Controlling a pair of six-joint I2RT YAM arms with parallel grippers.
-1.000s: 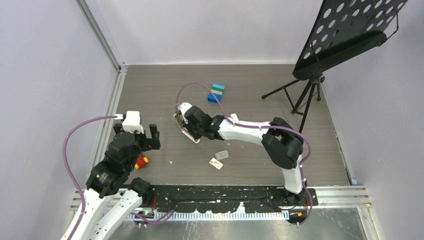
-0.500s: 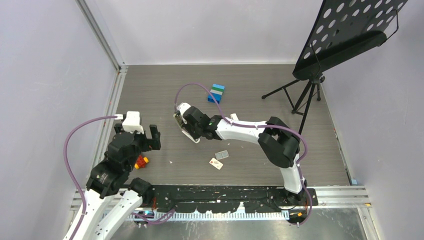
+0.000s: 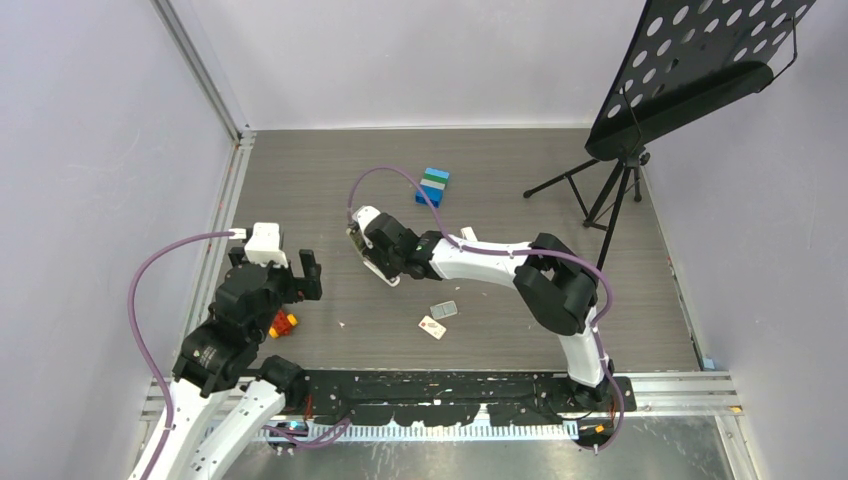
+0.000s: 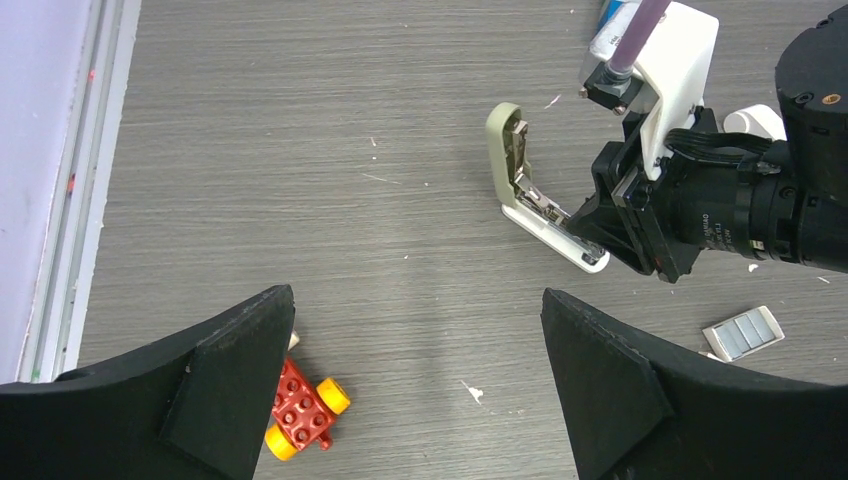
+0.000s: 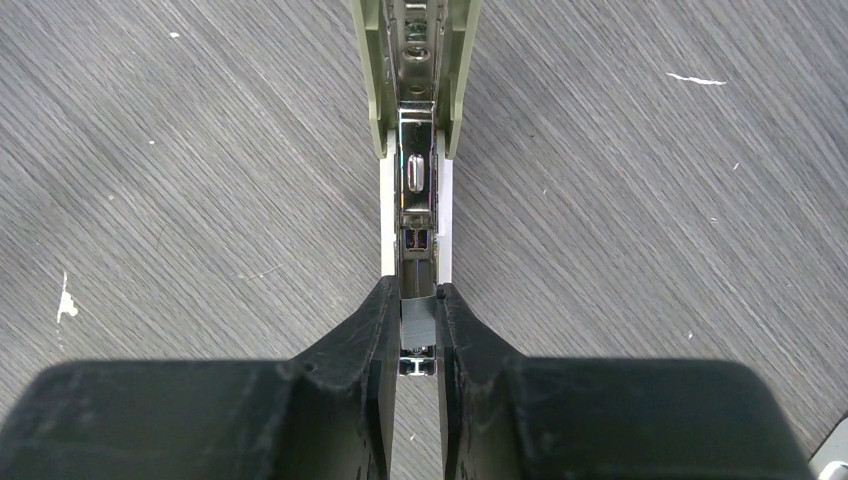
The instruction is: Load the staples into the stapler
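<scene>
Here, the top external view shows the two arms over a grey wood-grain table (image 3: 520, 180). The right arm reaches toward the table's centre-left, and the left arm hangs over the near left part.

Right gripper (image 5: 418, 300): the fingers (image 5: 370, 330) are drawn close together and pinch a small grey strip of staples at the near end of the stapler (image 5: 418, 120). In the right wrist view they hold the strip between their tips, over the silver channel.

Stapler, left wrist view (image 4: 530, 205): it is hinged open in a V. The olive-beige top stands tilted up and away from the white base, and the metal channel between them is exposed. The right gripper (image 4: 600, 240) holds the staples at the base's lower right end. In the top external view the stapler (image 3: 362, 250) lies left of the table's centre, at the tip of the right gripper (image 3: 378, 258).

Staples: the white staple box (image 3: 432, 327) with its red mark lies flat on the table, nearer the arm bases than the stapler. Its silvery-grey insert (image 3: 444, 309) lies just beside the box, apart from it. Neither touches a gripper. The insert (image 4: 742, 333) also shows at the right edge of the left wrist view.

Left gripper (image 3: 275, 262): the fingers (image 4: 220, 380) are spread wide and hold nothing, with bare table between them (image 4: 415, 295).

Other items:
- A red-and-yellow toy brick (image 4: 300, 405) lies by the left finger.
- A blue-and-green brick stack (image 3: 433, 186) sits farther back.
- A black perforated music stand (image 3: 690, 80) occupies the far right corner.
</scene>
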